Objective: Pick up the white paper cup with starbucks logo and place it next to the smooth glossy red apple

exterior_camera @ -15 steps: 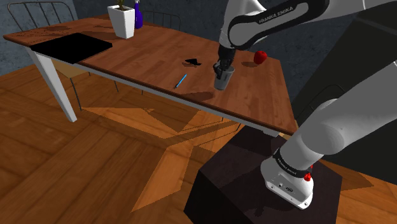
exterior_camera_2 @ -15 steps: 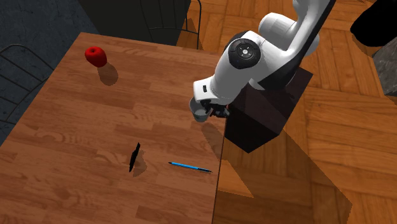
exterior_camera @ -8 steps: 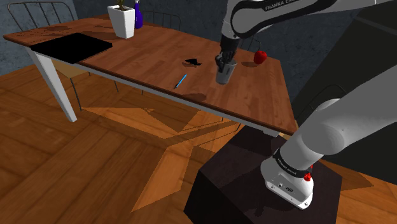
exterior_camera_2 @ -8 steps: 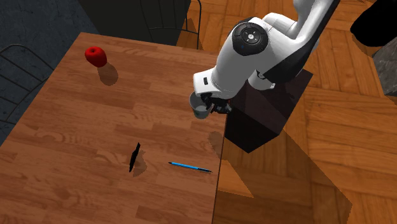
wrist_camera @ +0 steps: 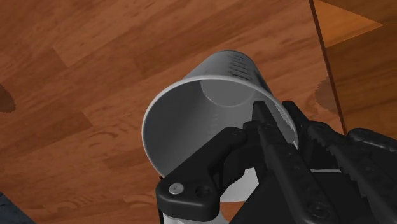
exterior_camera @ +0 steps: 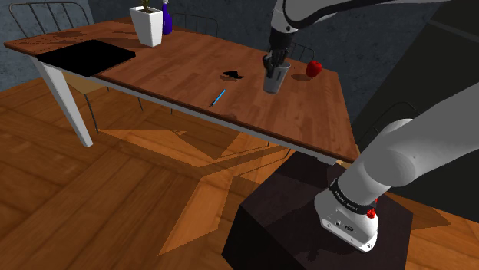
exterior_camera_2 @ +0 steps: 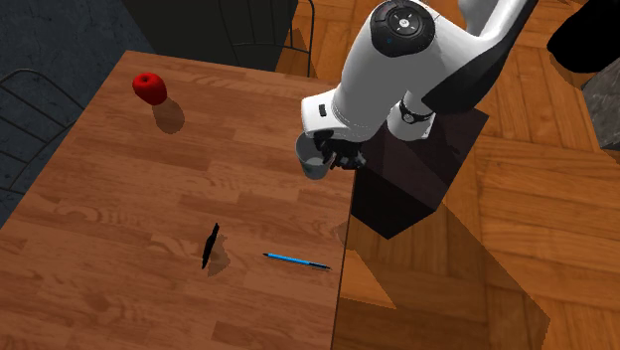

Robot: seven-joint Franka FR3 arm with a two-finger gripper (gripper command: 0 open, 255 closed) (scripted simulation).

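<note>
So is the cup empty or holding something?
Empty. The wrist view looks into the grey cup: bare inner wall and floor, with the pincer clamped on its rim.

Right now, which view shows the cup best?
Wrist view: the grey cup shows its open mouth and inside, with the gripper clamped on its rim. Shoulder view gives its side from afar; second exterior view, its mouth, partly under the hand.

The arm (exterior_camera: pixel 399 153) arcs high toward the shoulder view's left, its wrist pointing down. The gripper (exterior_camera: pixel 271 64) pinches the cup (wrist_camera: pixel 191 108) by its wall.
</note>
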